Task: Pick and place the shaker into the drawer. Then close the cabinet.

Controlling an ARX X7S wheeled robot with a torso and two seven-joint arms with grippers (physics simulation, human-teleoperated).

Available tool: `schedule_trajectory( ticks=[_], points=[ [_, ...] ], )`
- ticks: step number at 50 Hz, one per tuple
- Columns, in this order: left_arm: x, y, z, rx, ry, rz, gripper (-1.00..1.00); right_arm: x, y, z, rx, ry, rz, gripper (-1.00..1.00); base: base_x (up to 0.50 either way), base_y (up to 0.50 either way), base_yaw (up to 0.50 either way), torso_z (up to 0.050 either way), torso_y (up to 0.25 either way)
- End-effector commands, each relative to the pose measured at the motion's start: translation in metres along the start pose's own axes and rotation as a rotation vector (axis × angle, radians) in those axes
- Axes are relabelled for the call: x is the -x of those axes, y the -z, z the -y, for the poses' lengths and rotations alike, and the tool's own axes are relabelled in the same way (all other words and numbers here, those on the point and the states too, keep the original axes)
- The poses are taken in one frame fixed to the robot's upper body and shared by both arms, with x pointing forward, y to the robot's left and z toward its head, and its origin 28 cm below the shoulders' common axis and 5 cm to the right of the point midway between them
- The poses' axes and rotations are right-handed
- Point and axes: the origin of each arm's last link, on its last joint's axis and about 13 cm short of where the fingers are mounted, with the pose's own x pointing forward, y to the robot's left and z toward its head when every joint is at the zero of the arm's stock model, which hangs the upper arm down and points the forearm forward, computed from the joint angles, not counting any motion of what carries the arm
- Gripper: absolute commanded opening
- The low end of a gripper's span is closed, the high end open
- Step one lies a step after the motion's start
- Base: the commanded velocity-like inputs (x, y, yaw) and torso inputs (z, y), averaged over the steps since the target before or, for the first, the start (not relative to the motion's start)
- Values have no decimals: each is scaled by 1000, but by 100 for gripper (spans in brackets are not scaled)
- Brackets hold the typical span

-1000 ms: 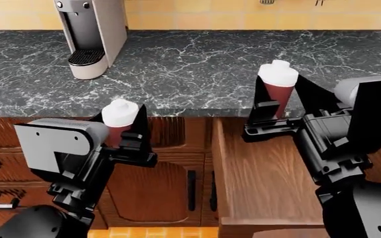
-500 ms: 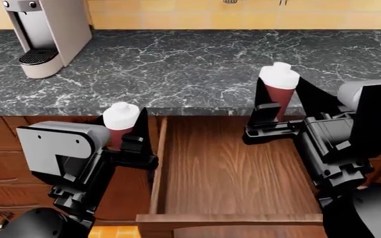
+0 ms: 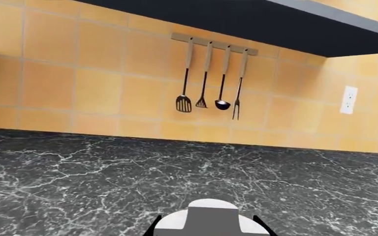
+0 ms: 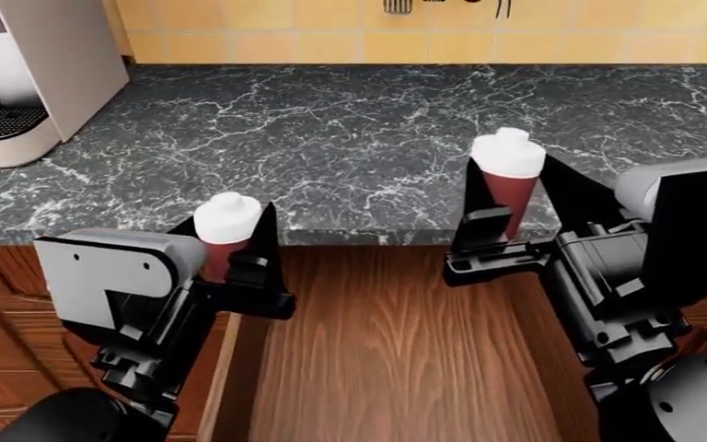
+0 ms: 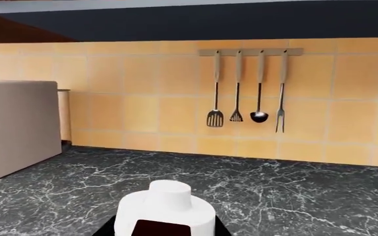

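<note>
The right gripper [image 4: 503, 207] is clamping a dark red shaker [image 4: 508, 184] with a white cap between its narrowed black jaws, holding it upright over the back edge of the open drawer [image 4: 390, 359]. The left gripper [image 4: 228, 241] is gripping a second white-capped shaker [image 4: 225, 228] the same way, its jaws closed around the red body, above the drawer's left wall. No brand, label or writing is showing on either shaker. Below and between both pairs of jaws the reddish-brown wooden drawer is lying pulled out, its plain floor bare. Beyond the jaws a black marble countertop [image 4: 353, 138] with white veins is running across, a grey coffee machine [image 4: 28, 64] standing far to the left gripper's outer side. Behind it, utensils [image 5: 245, 93] are hanging on a rail against the yellow tiled wall [image 3: 97, 88]
</note>
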Motion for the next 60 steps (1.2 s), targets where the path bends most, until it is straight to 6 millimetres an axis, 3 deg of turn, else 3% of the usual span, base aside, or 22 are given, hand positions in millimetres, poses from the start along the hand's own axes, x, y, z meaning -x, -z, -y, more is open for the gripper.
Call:
schedule_trajectory(
  ticks=[1, 9, 13, 19, 26, 36, 49, 60],
  points=[
    [0, -3, 2, -8, 29, -15, -100, 1, -1, 0, 38, -10, -16, -100, 0, 0, 0, 0, 0],
    [-20, -16, 8, -150, 167, -93, -100, 5, -8, 2, 85, 17, -25, -100, 0, 0, 0, 0, 1],
    [-33, -18, 13, -196, 232, -126, -100, 10, -24, 1, 125, 21, -10, -100, 0, 0, 0, 0, 0],
    [-47, -10, 22, -286, 330, -209, -100, 17, -48, -2, 143, 29, 34, -100, 0, 0, 0, 0, 0],
    [-62, 8, 23, -435, 414, -307, -100, 21, -53, 1, 148, 58, 51, -100, 0, 0, 0, 0, 1],
    [-62, 33, 24, -580, 542, -453, -100, 23, -55, 2, 151, 64, 53, -100, 0, 0, 0, 0, 0],
    [-51, 74, 18, -627, 569, -573, -100, 27, -52, 2, 136, 70, 57, -100, 0, 0, 0, 0, 0],
    [-56, 85, 16, -644, 546, -587, -100, 29, -47, 1, 136, 70, 44, -100, 0, 0, 0, 1, 1]
  ],
)
